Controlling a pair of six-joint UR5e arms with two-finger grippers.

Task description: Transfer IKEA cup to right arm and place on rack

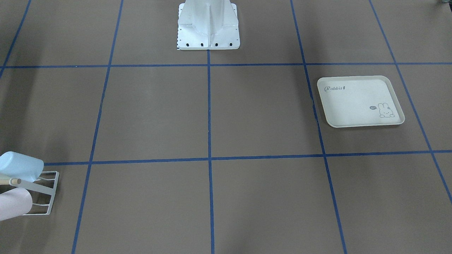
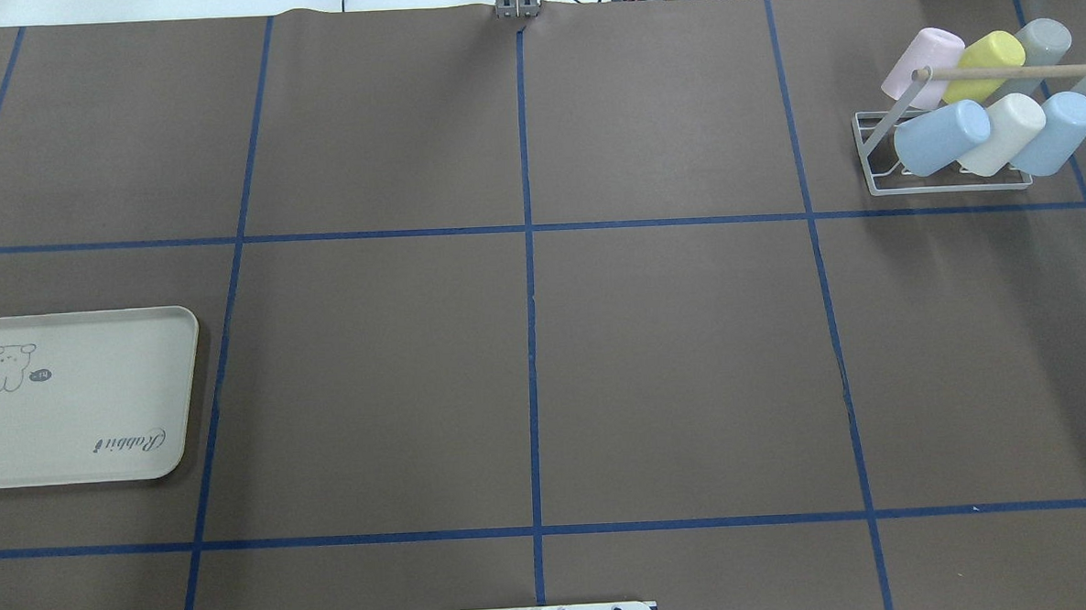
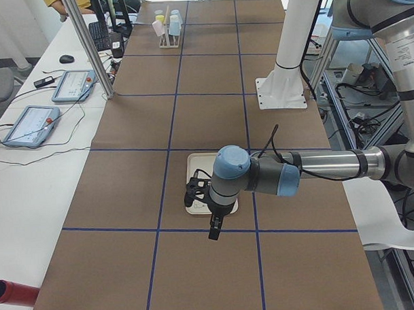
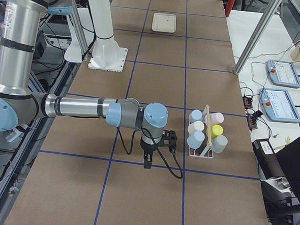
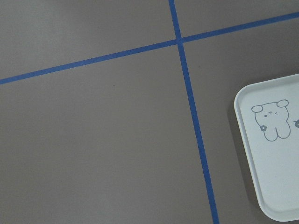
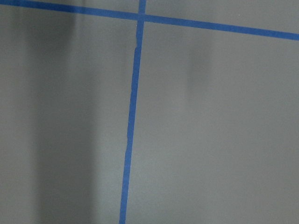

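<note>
The white wire rack (image 2: 877,185) with its wooden dowel (image 2: 1019,72) stands at the far right of the table. It holds several cups, among them a pink one (image 2: 922,61), a yellow one (image 2: 986,58) and a light blue one (image 2: 941,137). No cup lies elsewhere on the table. My right arm's gripper (image 4: 147,162), with its black cable loop, hangs above the table a little short of the rack (image 4: 203,152) and holds nothing. My left gripper (image 3: 214,231) hangs over the near edge of the tray (image 3: 194,162), empty. Both are open.
The cream rabbit-print tray (image 2: 80,399) lies at the left edge with nothing on it; it also shows in the left wrist view (image 5: 275,186). The robot's white base (image 1: 208,28) stands at the table's middle edge. Blue tape lines grid the brown tabletop.
</note>
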